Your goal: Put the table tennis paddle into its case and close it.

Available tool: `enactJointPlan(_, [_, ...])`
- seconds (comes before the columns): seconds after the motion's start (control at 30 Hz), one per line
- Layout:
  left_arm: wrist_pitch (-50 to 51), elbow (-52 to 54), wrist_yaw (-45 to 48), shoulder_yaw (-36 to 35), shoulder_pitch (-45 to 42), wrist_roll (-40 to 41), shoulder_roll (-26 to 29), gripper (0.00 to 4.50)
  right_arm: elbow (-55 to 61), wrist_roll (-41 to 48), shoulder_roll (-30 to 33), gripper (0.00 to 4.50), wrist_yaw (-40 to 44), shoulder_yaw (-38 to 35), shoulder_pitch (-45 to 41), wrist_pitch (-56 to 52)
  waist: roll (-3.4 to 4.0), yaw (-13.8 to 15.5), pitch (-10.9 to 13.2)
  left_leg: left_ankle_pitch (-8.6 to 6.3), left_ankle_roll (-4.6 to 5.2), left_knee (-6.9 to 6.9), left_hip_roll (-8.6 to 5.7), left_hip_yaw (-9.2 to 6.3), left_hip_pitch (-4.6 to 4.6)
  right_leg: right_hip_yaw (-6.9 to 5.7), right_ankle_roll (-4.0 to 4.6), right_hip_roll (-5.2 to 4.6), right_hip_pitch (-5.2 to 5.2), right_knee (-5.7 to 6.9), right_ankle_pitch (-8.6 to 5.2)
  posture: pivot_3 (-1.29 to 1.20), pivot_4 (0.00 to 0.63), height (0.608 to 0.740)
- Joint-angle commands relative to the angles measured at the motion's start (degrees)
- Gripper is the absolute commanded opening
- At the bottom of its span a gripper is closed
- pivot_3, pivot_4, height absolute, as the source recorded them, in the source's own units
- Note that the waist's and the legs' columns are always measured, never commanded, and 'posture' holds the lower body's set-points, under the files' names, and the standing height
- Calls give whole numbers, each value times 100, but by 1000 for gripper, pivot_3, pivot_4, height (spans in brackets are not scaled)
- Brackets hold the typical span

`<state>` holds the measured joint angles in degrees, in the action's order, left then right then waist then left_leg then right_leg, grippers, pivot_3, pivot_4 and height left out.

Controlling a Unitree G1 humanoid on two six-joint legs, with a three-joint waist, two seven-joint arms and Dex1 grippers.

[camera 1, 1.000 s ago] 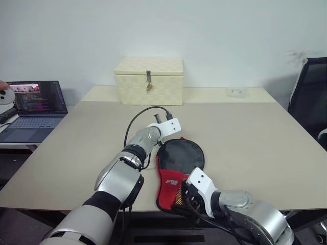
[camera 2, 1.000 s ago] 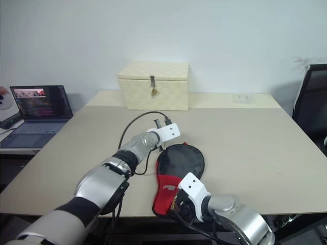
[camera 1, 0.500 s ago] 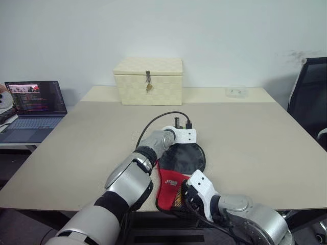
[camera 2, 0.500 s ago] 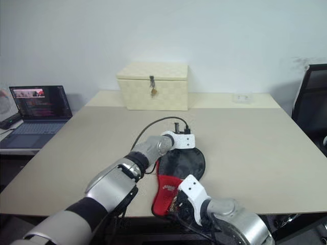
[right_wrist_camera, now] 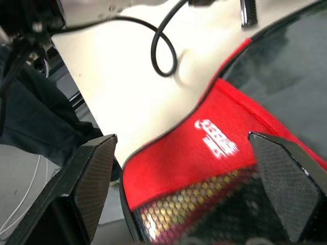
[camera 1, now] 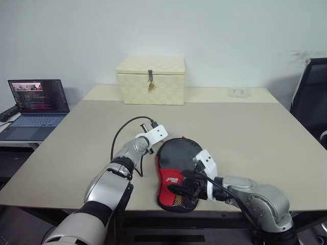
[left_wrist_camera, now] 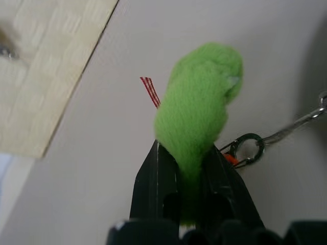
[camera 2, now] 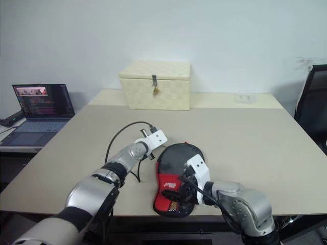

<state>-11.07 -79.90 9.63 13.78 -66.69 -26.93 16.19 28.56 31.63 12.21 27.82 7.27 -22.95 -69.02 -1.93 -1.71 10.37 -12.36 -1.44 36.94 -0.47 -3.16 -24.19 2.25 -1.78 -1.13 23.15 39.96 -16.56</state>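
Case [camera 1: 178, 173] lay flat near the front edge of the table [camera 1: 255, 132] — black round end away from the robot, red panel and mesh pocket nearest. Left gripper [left_wrist_camera: 186, 168], just beside the case's left edge, was clamped on the green pompom pull [left_wrist_camera: 199, 117]. Right gripper [right_wrist_camera: 194, 178] hovered over the red panel — fingers spread wide, holding nothing.

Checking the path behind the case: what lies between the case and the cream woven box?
Bare tabletop, seen in the left eye view; nothing stands between the case and the cream woven box.
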Motion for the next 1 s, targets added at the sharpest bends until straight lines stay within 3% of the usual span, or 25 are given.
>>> enactJointPlan(0.03, [28, 219, -9, -229, 51, 243, 84, 42, -387, -15, -171, 4500, -14, -174, -400, 565, 0, -7, 0, 0, 0, 0, 0, 1, 0, 1, 0, 0, 1, 1, 0, 0, 150, 740])
enactJointPlan(0.43, [130, 225, 64, -236, -48, 279, 9, 42, -2531, -1715, -367, 4500, -540, 873, -959, 2359, 0, -16, 0, 0, 0, -2, 1, 6, 2, 4, 1, 1, 5, 3, 1, 0, 150, 740])
enactJointPlan(0.6, [95, 208, 135, -46, -264, 84, -89, 42, -2527, -2071, -38, 4500, -466, 1370, -721, 1932, 0, -14, -1, 0, 0, 0, 0, 5, 3, 2, 1, 1, 3, 4, 1, 0, 150, 740])
enactJointPlan(1.0, [-99, 51, -323, 1452, -1147, -1411, -587, 42, -1805, -2038, -120, 4500, -582, 1467, -56, 1202, -5, -18, -8, 0, 0, -1, -2, 7, 9, 4, 0, 2, -4, 3, 0, 0, 150, 740])
